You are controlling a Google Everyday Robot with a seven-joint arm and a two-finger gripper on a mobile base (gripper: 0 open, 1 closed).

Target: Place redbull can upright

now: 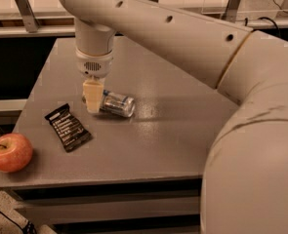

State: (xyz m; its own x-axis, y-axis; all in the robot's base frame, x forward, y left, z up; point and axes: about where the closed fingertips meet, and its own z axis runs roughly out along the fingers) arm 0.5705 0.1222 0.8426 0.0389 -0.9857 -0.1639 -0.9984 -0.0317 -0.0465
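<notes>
Apple (9, 151): red, on the table's (182, 130) near-left corner, at 8 o'clock from the black wrapper (68, 126).

Wrapper: lies flat, well apart from the apple, at 8 o'clock from the can.

Gripper (93, 106): points straight down from the white arm (158, 28), with its cream tip at the can's left end and covering it. Cannot tell if the pincer is wide, narrow or clamped on the can.

Redbull can (118, 104): on its side on the table left of centre, with its shiny end toward 4 o'clock. Not upright.
</notes>
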